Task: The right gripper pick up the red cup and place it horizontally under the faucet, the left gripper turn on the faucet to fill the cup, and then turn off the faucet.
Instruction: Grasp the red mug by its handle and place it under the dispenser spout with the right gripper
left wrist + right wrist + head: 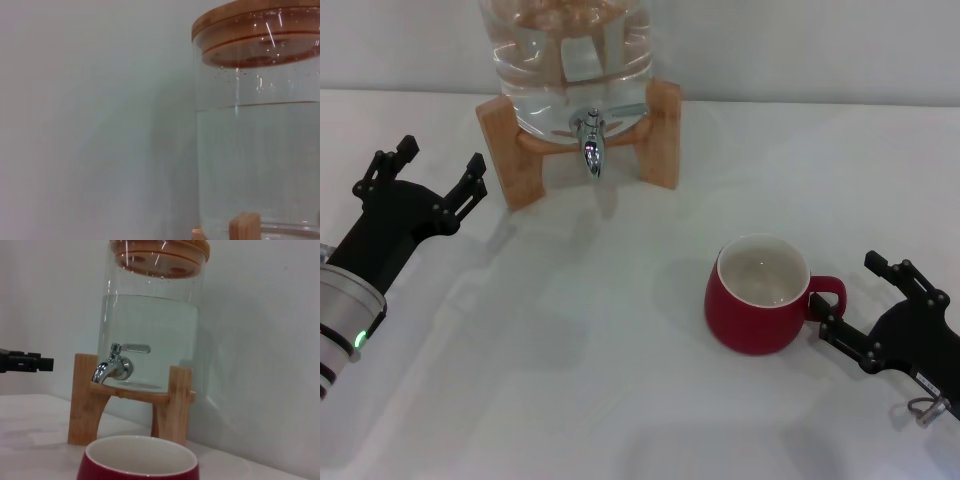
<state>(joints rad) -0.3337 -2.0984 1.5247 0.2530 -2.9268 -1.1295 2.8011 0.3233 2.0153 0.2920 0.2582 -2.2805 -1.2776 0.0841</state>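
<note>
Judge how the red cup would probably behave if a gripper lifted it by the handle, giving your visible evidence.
The red cup looks like rigid glazed ceramic, so it is probably stiff, fairly heavy for its size and breakable if dropped. Its glossy surface may be slippery. Held only by the loop handle, the rounded body would likely tilt or swing.

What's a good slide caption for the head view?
Right hand open at the red cup's handle; left hand open beside the faucet.

A plain white table point(570, 400) meets a bare pale wall point(800, 50), under soft, even light.
</note>
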